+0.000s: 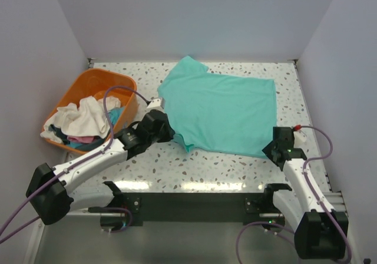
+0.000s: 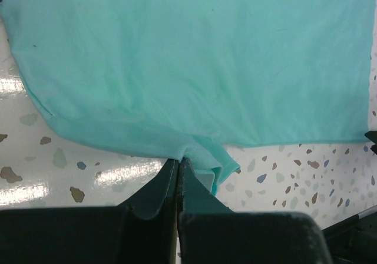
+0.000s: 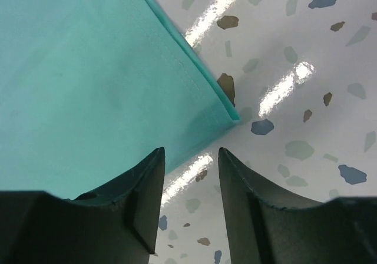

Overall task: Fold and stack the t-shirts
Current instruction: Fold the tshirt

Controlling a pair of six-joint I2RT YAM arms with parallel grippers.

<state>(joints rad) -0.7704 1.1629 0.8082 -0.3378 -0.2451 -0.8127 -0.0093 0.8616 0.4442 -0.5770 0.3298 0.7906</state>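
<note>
Top view: teal t-shirt (image 1: 227, 108) lies spread flat on the speckled worktop (image 1: 194, 170), centre to right, one sleeve pointing to the far edge. Left gripper (image 1: 172, 133) is at the shirt's near-left corner, right gripper (image 1: 277, 146) at its near-right corner. Orange basket (image 1: 97, 74) sits far left, apart from the shirt, holding a heap of white and mixed laundry (image 1: 82, 114). Left wrist view: left gripper (image 2: 178, 162) has its fingers pressed together, pinching a small bunched fold of the teal t-shirt (image 2: 194, 58) right at the near hem; the rest of the fabric fans out flat ahead of the tips, with bare worktop (image 2: 76, 170) on both sides below the hem. Right wrist view: right gripper (image 3: 191, 158) is spread, with nothing between the fingers. The teal t-shirt (image 3: 88, 81) covers the left half, its hemmed corner lying just ahead of the gap. The left finger is over fabric, the right finger over bare worktop (image 3: 306, 99).
</note>
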